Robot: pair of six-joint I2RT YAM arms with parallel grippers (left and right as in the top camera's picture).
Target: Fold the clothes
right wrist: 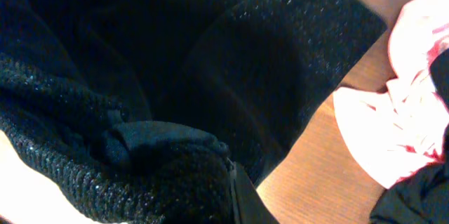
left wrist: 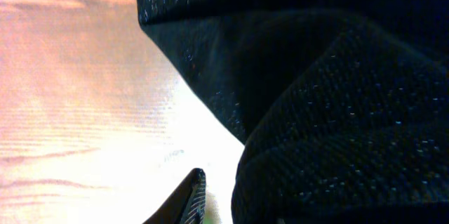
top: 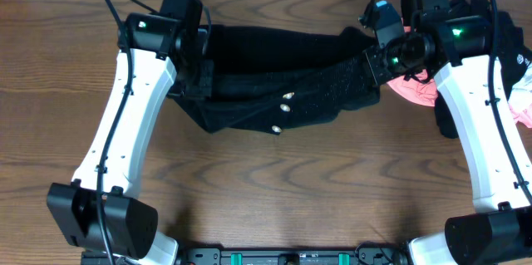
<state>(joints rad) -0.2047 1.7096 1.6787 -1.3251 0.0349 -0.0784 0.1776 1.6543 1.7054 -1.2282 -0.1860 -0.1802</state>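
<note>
While the large black fuzzy knit garment [top: 274,82] hangs stretched above the far middle of the brown wooden table [top: 274,182], the right gripper [top: 378,53] pinches a bunched fold at its right end. The left gripper [top: 198,74] sits at its left end, and I cannot tell whether it grips. A crumpled pink cloth [top: 413,90] lies beside the right gripper.

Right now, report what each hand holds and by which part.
Right hand grips the black garment by its right end. Left hand is at its left end; grip cannot be told.
</note>
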